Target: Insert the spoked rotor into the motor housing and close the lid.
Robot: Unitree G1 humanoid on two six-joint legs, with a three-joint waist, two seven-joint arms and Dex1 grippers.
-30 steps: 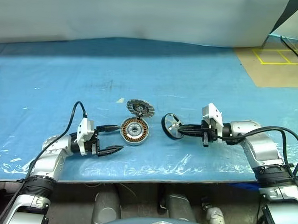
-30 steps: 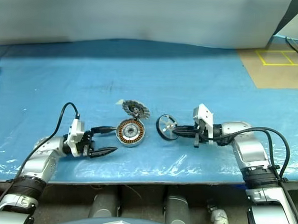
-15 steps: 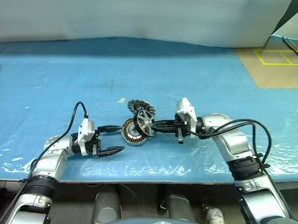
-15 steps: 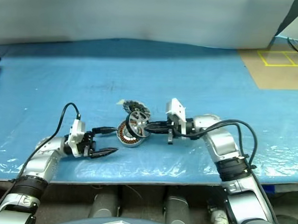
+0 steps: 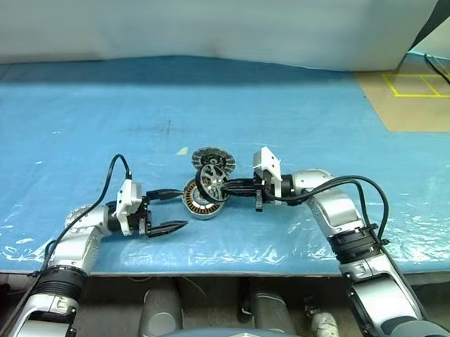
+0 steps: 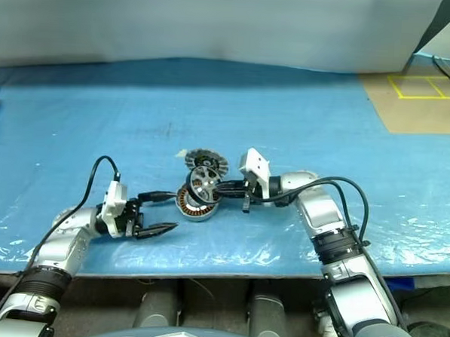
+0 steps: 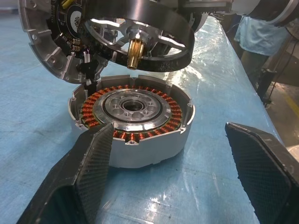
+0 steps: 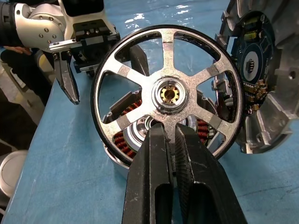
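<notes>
Blue sheeting covers the bench (image 5: 325, 128). Right tool (image 8: 174, 135) is clamped on the rotor (image 5: 212, 182), tilted above the housing (image 5: 201, 198) — level it and centre the hub before lowering. Left tool (image 5: 174, 210) waits, fingers apart; lid (image 5: 212, 159) lies just behind.

In the right wrist view the spoked rotor (image 8: 169, 95) covers most of the motor housing (image 8: 133, 140); only bits of copper winding show through the gaps between spokes. The right gripper (image 8: 170, 140) hides the rotor's lower spoke where its closed fingers meet. The lid (image 8: 261, 79) is cut off by that picture's edge and partly sits behind the rotor's rim. In the left wrist view the rotor's top runs out of the picture, and the rotor does not touch the housing. In the head views the rotor hides the housing's far side.
</notes>
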